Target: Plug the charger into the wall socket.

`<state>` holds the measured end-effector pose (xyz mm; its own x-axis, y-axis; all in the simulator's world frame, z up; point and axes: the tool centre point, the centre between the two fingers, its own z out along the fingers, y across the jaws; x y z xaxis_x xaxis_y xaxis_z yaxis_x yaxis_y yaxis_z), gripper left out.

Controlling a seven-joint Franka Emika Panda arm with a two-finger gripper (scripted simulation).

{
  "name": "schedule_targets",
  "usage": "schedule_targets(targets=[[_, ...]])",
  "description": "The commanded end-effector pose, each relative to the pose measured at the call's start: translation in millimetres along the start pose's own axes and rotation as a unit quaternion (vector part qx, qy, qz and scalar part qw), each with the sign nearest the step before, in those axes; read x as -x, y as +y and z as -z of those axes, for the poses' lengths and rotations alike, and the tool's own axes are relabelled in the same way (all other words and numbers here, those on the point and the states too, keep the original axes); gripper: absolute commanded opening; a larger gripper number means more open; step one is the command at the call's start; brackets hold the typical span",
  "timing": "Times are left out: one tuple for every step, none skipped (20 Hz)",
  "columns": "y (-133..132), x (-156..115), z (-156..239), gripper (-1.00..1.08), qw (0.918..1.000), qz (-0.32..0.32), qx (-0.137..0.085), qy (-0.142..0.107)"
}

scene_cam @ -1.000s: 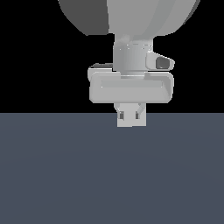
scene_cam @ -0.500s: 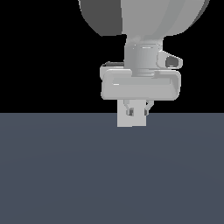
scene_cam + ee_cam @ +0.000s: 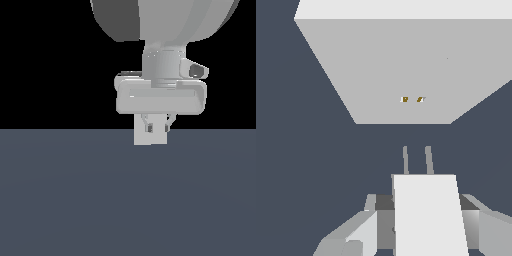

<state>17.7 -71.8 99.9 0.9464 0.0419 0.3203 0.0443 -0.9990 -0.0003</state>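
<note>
In the wrist view my gripper is shut on the charger, an off-white block with two thin prongs pointing at the wall socket. The socket is a light-grey square plate with two small yellowish holes. The prongs stop short of the plate, with a gap of dark floor between them. In the exterior view my gripper hangs low in front of the socket plate. The charger is hard to make out there between the fingers.
A flat dark blue-grey floor fills the lower half of the exterior view under a black background. The arm's large grey body sits above the gripper. Nothing else shows.
The arm and gripper have shifted toward the exterior view's right. The socket plate has stayed in place. The gripper stays shut on the charger.
</note>
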Motion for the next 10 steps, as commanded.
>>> schedule_targets(targets=[[0,-1,0,-1.00,1.0000,0.000,0.000,0.000],[0,-2,0,-1.00,1.0000,0.000,0.000,0.000],[0,-3,-1,-1.00,1.0000,0.000,0.000,0.000],[0,-4,-1,-1.00,1.0000,0.000,0.000,0.000],[0,-6,-2,-1.00,1.0000,0.000,0.000,0.000],[0,-9,-3,-1.00,1.0000,0.000,0.000,0.000],[0,-11,-4,-1.00,1.0000,0.000,0.000,0.000],[0,-14,-5,-1.00,1.0000,0.000,0.000,0.000],[0,-17,-6,-1.00,1.0000,0.000,0.000,0.000],[0,-21,-7,-1.00,1.0000,0.000,0.000,0.000]])
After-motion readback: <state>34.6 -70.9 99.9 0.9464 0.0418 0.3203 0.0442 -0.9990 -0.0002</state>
